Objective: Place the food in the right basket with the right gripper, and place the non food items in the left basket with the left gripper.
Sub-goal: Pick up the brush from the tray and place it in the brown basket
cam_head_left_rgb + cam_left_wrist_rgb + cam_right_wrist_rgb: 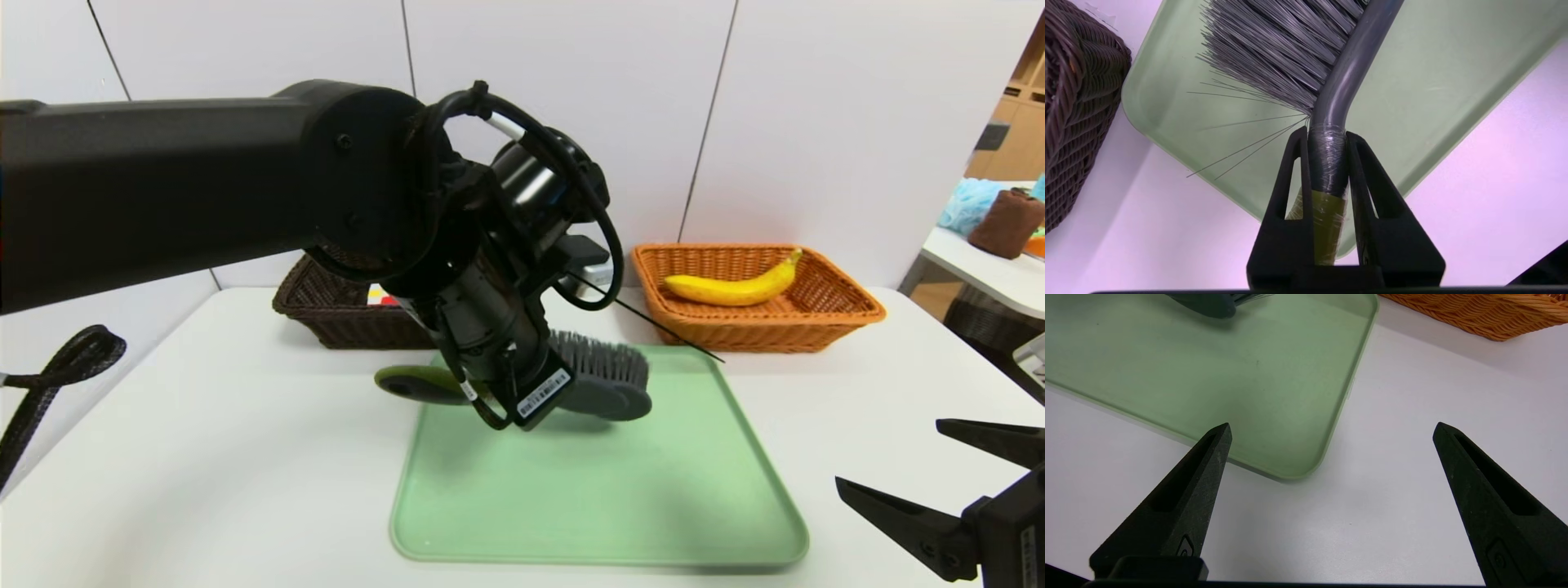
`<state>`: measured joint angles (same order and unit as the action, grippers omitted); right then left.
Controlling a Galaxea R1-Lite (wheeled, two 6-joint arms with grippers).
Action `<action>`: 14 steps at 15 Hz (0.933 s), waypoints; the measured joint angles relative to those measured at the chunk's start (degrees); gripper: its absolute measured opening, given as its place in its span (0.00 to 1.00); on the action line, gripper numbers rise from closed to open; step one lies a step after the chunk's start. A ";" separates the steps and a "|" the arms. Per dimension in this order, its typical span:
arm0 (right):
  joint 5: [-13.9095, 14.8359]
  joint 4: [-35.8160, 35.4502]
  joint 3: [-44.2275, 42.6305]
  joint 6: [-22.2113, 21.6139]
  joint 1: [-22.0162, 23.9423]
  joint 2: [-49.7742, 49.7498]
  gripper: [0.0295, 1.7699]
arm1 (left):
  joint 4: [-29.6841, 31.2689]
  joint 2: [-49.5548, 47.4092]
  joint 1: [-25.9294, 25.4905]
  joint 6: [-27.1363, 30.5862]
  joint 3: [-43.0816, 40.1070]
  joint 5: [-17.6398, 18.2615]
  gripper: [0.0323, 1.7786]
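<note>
The left gripper [1327,141] is clamped on the brush [600,376] at its handle and holds it above the green tray [596,490]. The banana [735,286] lies in the orange basket [841,314]. The dark basket [326,318] stands behind the arm. The right gripper [1331,430] hangs spread wide over the table [204,457], beside the tray.

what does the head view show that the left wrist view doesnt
Only the head view shows the banana lying in the orange basket, and the open right gripper parked at the table's near right.

Only the left wrist view shows the left gripper shut on the brush's neck, where grey meets olive-green.

Both show the brush held above the green tray and the dark brown basket.
</note>
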<state>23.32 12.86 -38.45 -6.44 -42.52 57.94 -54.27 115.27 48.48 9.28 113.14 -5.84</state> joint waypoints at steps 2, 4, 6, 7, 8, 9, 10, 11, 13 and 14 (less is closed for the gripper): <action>-0.01 -0.02 0.09 0.02 0.00 0.00 0.96 | -0.09 -1.28 0.09 1.49 -0.02 0.00 0.16; -0.01 0.00 0.24 0.05 -0.01 -0.06 0.96 | -0.13 -2.79 0.13 3.32 0.01 0.00 0.16; 0.00 -0.02 0.28 0.05 -0.59 -0.15 0.96 | -0.57 -4.25 0.07 4.89 0.04 -0.13 0.16; 0.00 -0.02 0.28 0.05 -0.83 -0.21 0.96 | -0.60 -4.97 -0.04 5.44 0.06 -0.16 0.16; 0.00 0.00 0.28 0.07 -0.98 -0.23 0.96 | -0.52 -5.61 -0.24 5.79 0.06 -0.27 0.16; 0.00 -0.02 0.30 0.07 -1.07 -0.26 0.96 | -0.50 -6.23 -0.63 6.21 0.06 -0.39 0.16; -0.01 0.00 0.35 0.05 -1.11 -0.26 0.96 | -0.49 -6.67 -1.11 6.97 0.09 -0.41 0.16; 0.00 -0.02 0.37 0.05 -1.11 -0.26 0.96 | -0.27 -7.03 -1.83 7.78 0.09 -0.44 0.16; -0.01 0.00 0.45 0.02 -1.13 -0.28 0.96 | 0.52 -7.62 -3.52 9.37 0.09 -0.46 0.16; 0.00 -0.02 0.45 -0.04 -1.13 -0.26 0.96 | 0.98 -7.84 -4.30 10.20 0.09 -0.41 0.16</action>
<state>23.32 12.84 -38.00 -6.47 -43.65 57.69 -53.30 107.44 44.18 19.48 113.23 -6.25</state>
